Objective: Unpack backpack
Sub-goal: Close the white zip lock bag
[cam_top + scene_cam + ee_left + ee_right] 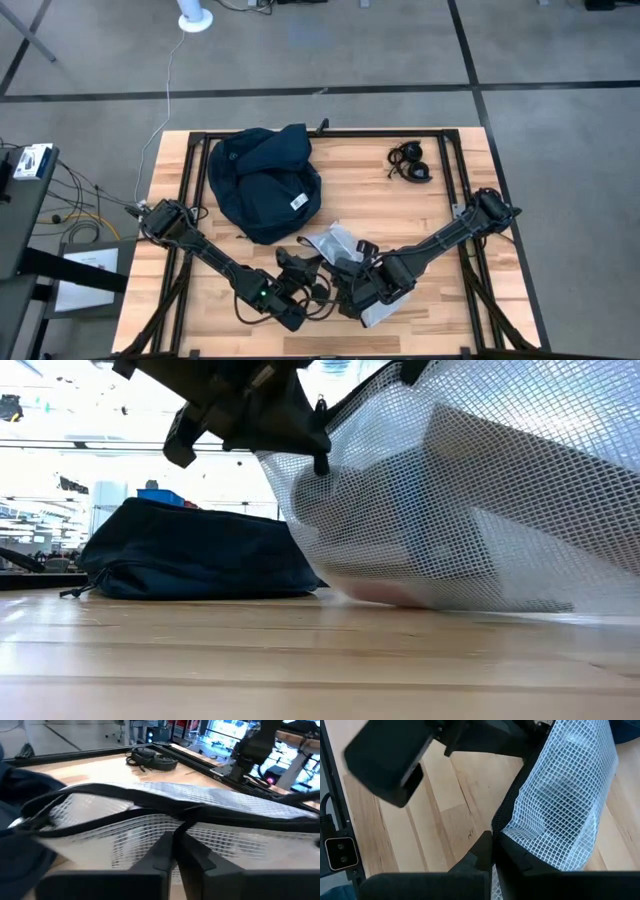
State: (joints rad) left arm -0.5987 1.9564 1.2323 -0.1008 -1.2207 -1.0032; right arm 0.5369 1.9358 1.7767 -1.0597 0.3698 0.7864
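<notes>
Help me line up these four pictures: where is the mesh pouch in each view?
High: mesh pouch lies near the table's front edge, between both grippers.
Low: fills the upper right, lifted at one end.
Left wrist: spans the middle, its black edge pinched by the left gripper.
Right wrist: upper right, its edge in the right gripper.
Shared landmark: the backpack, behind the pouch.

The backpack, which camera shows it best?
The high view: the whole backpack lies on the table's far left. The low view shows its side; the left wrist view only a navy edge; the right wrist view barely a corner.
</notes>
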